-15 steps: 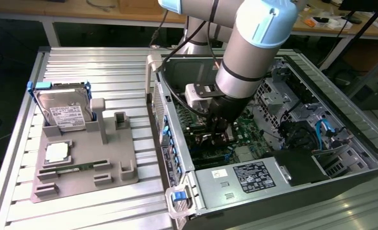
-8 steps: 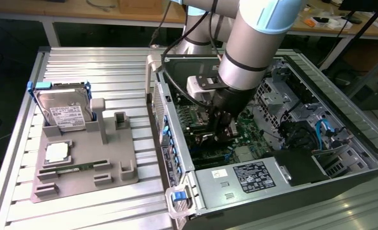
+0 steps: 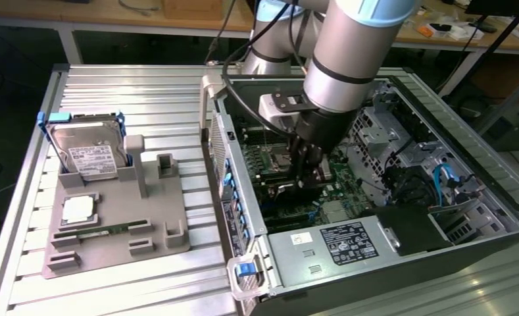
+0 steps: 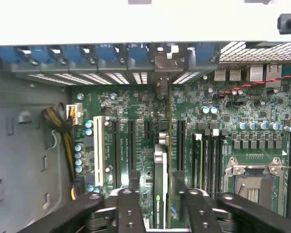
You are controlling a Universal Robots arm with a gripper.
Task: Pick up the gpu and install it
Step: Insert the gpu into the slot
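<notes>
1. At the exterior view's left, a grey fixture tray (image 3: 119, 230) sits on a slatted aluminium table (image 3: 31, 197), holding an upright hard drive (image 3: 88, 155) in a blue-edged caddy. The drive's white label carries print too small to read. A narrow green memory stick (image 3: 101, 230) lies flat in the tray.

2. At centre, the robot arm reaches down into an open computer case (image 3: 241, 217), its gripper (image 3: 305, 172) low over the motherboard (image 4: 136, 121).

3. In the wrist view, the gpu (image 4: 160, 189) stands on edge between the two fingers (image 4: 130, 208), its thin edge running in line with the expansion slots toward the rear bracket openings (image 4: 136, 77). The fingers stand wide on either side of the card; whether they press it or have let go, the pictures do not settle.

4. The step in hand appears to be the install itself: the card looks lowered at or into its slot. Judged from here, the next move calls for confirming the card is fully seated and its bracket aligned before any withdrawal.

5. At the exterior view's right, the power supply (image 3: 338, 247) bears a label with small marks, none legible.
</notes>
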